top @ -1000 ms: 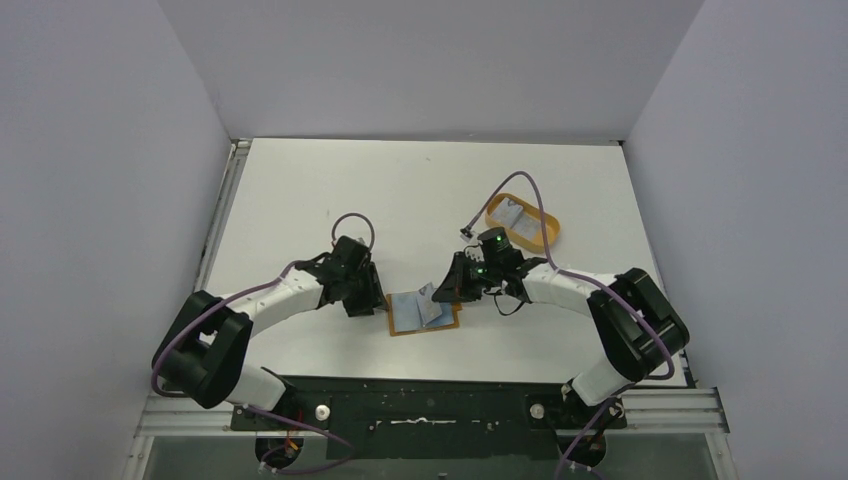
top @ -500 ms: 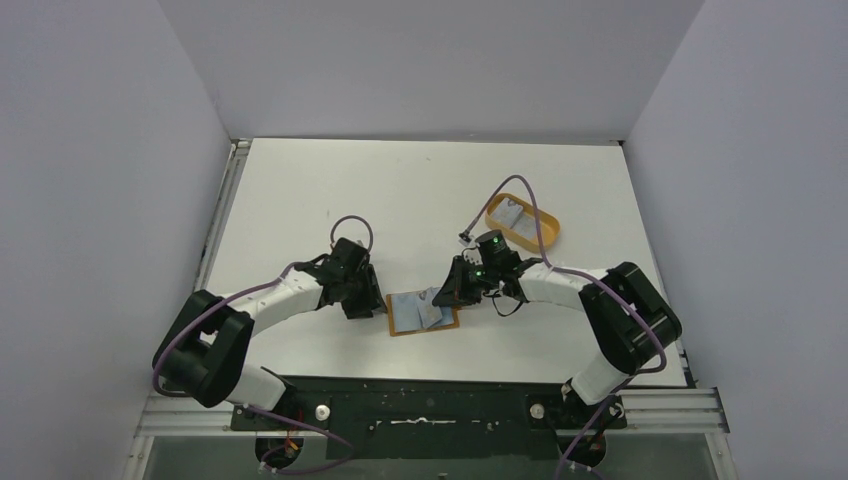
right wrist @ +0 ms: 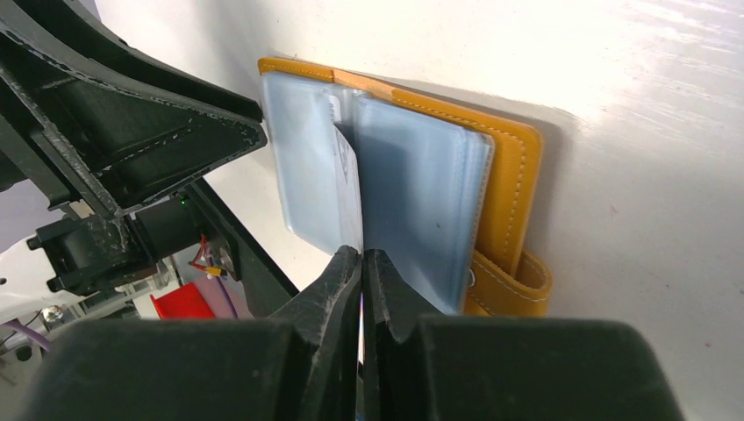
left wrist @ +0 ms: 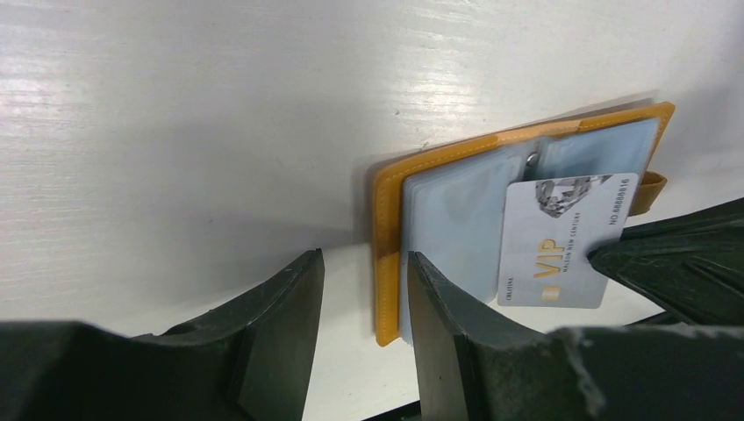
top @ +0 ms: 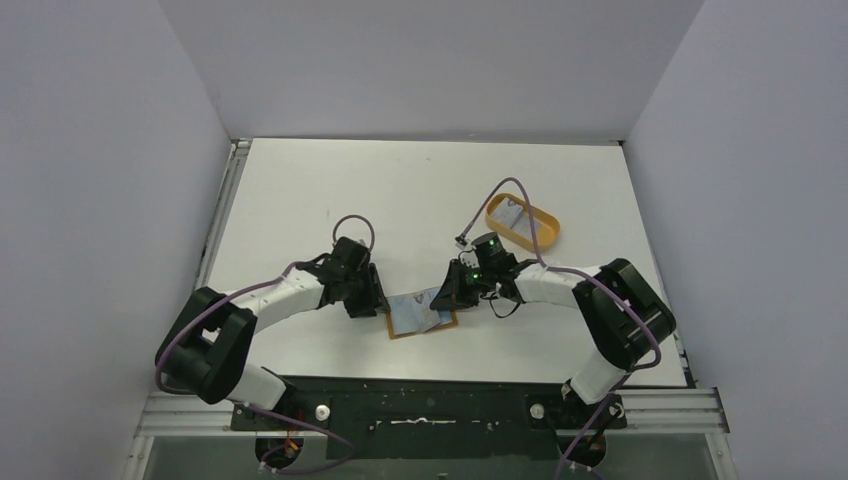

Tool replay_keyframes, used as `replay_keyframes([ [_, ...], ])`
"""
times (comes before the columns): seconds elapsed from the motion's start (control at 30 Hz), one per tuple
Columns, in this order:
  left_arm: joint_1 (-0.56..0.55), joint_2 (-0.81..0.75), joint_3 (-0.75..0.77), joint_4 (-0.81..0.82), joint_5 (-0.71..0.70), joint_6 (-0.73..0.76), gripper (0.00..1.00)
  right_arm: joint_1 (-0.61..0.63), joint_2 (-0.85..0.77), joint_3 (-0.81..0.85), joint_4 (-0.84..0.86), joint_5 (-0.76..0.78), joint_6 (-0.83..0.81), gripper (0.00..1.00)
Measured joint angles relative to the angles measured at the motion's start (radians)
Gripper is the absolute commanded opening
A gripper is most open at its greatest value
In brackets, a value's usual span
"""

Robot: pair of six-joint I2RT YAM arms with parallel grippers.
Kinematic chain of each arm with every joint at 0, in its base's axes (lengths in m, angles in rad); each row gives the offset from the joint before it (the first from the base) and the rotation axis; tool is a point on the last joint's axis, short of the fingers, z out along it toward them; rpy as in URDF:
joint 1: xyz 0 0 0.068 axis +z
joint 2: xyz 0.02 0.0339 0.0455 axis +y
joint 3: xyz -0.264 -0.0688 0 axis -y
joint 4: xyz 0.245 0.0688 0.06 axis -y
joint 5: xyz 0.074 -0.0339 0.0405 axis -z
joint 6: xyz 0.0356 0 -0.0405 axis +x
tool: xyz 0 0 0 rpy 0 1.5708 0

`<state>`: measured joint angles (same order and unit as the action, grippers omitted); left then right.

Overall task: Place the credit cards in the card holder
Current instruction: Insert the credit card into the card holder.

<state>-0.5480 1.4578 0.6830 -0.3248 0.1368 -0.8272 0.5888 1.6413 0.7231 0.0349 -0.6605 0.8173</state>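
White tabletop (top: pixel 300 190), lower centre: open orange-tan leather card holder (top: pixel 408 322). Right gripper (right wrist: pixel 361 263) pinches pale "VIP" credit card (left wrist: pixel 561 237) at its sleeves (right wrist: pixel 421 175); left gripper (left wrist: pixel 364 263) spread astride the holder's edge. Orange oval tray (top: pixel 549 238) holds a second card (top: pixel 510 216).

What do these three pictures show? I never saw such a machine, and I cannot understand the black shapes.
Two robot arms, the left arm and the right arm, are fixed at the near edge of a table. The wide picture is taken from above and behind them. Each other picture comes from a camera on one wrist, so the black shapes below are that arm's own claw. On the table lies an open orange card holder with clear pockets. The right claw is shut on a card marked VIP, over the pockets. The left claw is open, one finger on each side of the holder's edge. Farther back, an orange tray holds more cards.
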Motion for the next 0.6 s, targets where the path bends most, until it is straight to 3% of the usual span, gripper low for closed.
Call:
replay_keyframes([
  [0.6, 0.000, 0.030, 0.007, 0.048, 0.040, 0.000, 0.35, 0.027, 0.061, 0.018, 0.053, -0.025, 0.012, 0.00],
])
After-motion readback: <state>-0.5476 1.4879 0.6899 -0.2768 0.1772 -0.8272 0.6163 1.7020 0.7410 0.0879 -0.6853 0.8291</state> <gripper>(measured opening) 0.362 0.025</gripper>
